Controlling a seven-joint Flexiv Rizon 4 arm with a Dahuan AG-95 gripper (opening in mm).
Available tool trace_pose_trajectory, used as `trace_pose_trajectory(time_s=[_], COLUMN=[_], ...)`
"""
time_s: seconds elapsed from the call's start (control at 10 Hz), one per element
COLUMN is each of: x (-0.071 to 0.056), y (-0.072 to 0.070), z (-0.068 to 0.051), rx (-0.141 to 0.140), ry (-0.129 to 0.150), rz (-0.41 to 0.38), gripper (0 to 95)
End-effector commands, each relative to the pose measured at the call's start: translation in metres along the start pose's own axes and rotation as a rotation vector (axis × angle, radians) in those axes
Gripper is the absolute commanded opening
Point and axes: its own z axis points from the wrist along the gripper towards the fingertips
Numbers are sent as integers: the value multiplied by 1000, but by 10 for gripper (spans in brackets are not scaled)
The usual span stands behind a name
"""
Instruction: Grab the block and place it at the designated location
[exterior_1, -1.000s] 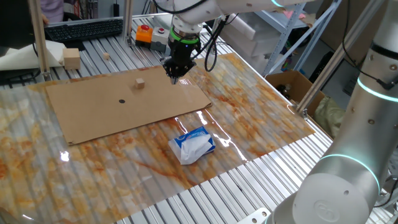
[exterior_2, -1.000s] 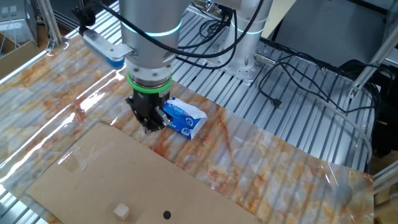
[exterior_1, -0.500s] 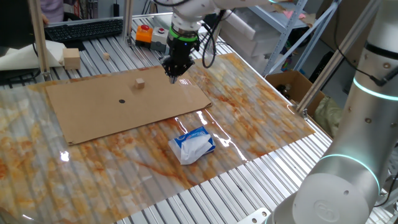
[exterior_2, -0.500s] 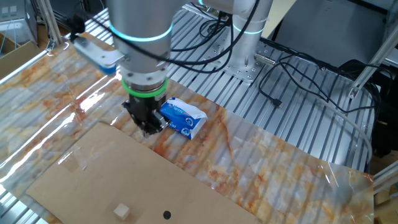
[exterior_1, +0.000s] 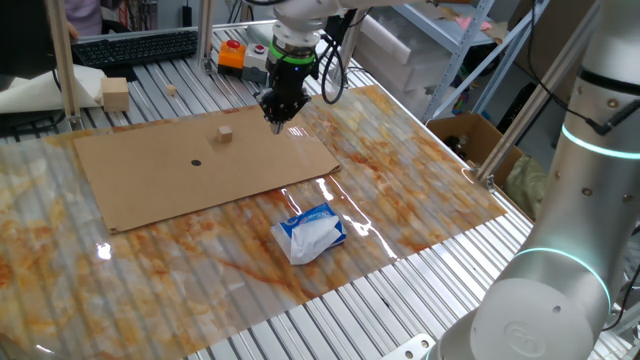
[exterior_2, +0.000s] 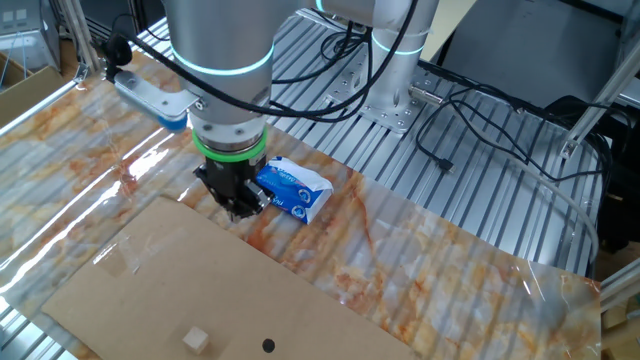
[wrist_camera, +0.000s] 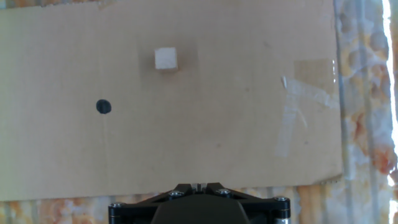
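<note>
Hovering over the far edge of the cardboard sheet (exterior_1: 205, 170), the end effector (exterior_1: 277, 119) holds nothing; fingertips look drawn close together in both fixed views, though the hand view shows only the black base, so exact opening is hard to call.

Block (wrist_camera: 166, 58) sits on the cardboard at about 12 o'clock in the hand view, clear of the end effector. Designated location (wrist_camera: 104, 107), the black dot, is at roughly 9 o'clock, near the block but not touching it.

Risks as I judge them:
- Fingers need to spread before descent. If they come down closed, they land on top of the block or shove it along the cardboard.
- Block is small and probably light; an off-centre approach would likely tip or spin it out of the grasp.
- Cardboard lies loose on the glossy surface (exterior_1: 420, 190); a hard touchdown could shift the sheet and move the dot with it.
- Clear tape patch (wrist_camera: 292, 109) at 3 o'clock is away from the path, low concern.
- Tissue pack (exterior_2: 290, 189) sits just beside the end effector in the other fixed view; a wide swing might clip it.
</note>
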Motion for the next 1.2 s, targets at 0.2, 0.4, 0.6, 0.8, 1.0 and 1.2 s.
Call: trace_pose_trajectory(time_s=[0.2,0.4,0.6,0.8,1.0,1.2], x=[2,2,2,2,2,-10], y=[-1,-1,-1,-1,-1,1], z=[0,0,0,0,0,-3], rx=[3,1,-2,0,0,-25], ry=[-20,-29,-27,-54,-56,-75], rz=[-42,-27,-4,28,57,87], gripper=[0,0,0,0,0,380])
